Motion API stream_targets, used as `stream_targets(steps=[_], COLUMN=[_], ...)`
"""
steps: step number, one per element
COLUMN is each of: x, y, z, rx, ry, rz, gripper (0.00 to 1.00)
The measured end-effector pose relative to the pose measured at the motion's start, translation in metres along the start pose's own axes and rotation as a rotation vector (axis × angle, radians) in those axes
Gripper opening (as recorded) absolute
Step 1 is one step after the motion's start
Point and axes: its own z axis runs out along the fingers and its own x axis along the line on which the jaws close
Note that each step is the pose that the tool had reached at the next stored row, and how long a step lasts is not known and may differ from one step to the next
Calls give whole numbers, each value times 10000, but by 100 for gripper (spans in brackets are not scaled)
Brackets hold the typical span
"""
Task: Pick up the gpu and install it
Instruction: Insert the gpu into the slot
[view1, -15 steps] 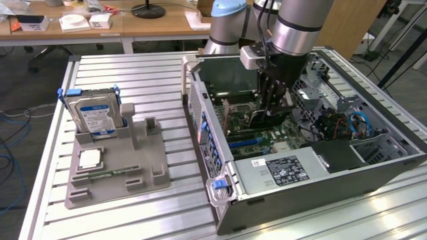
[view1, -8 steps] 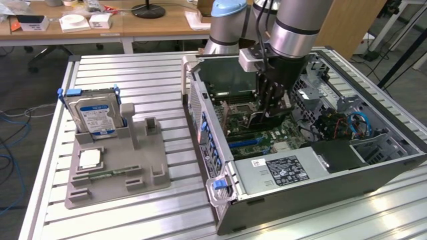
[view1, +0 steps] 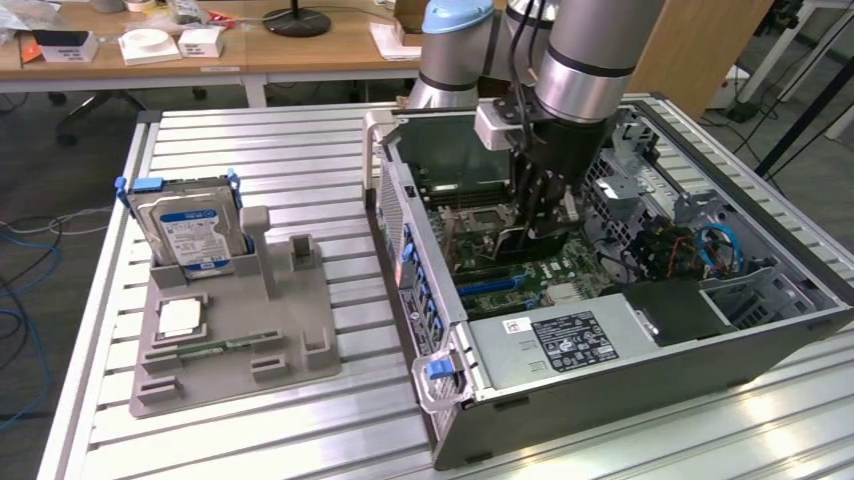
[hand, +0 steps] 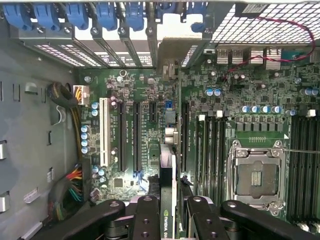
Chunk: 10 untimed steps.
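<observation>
In the wrist view the gpu (hand: 167, 170) shows edge-on as a thin dark card with a green-lettered label, and my gripper (hand: 167, 212) is opening around it, one black finger (hand: 145, 215) on each side. It sits in its slot on the green motherboard (hand: 140, 100), beside the long black expansion slots (hand: 135, 135). From the exterior view, my gripper (view1: 541, 225) reaches down inside the open computer case (view1: 601, 390), with the dark gpu (view1: 537, 243) standing upright on the motherboard (view1: 527, 278).
A grey parts holder (view1: 287, 350) on the exterior view's left carries a silver hard drive (view1: 194, 225), a square processor chip (view1: 178, 317) and a narrow green memory stick (view1: 214, 347). Blue slot clips (hand: 107, 15), the processor socket (hand: 257, 175) and cable bundles (hand: 75, 187) surround the slots.
</observation>
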Motion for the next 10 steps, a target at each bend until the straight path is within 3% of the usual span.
stream_targets(steps=[10], x=[5], y=[31], z=[75], rx=[0], ry=[0], rz=[-1], gripper=[26])
